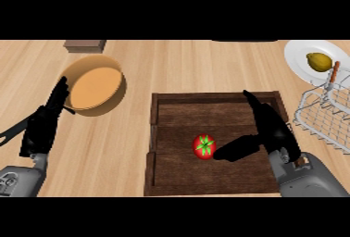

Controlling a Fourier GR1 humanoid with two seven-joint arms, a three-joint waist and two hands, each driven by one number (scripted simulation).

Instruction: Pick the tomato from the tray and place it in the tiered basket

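One tomato (203,146) in one wooden tray (198,115), just left of right hand (273,133) thumb tip; hand open, fingers straight, nothing held. One wire basket (327,121) right of it. Left hand (42,127) open, far left.

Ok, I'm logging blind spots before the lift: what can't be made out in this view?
- Head view: the right hand, its thumb tip meeting the right edge of the tomato; actual contact cannot be told.
- Tiered basket: cut off by the right edge; its tiers cannot be told.
- Brown block: cut by the top edge, unidentifiable.
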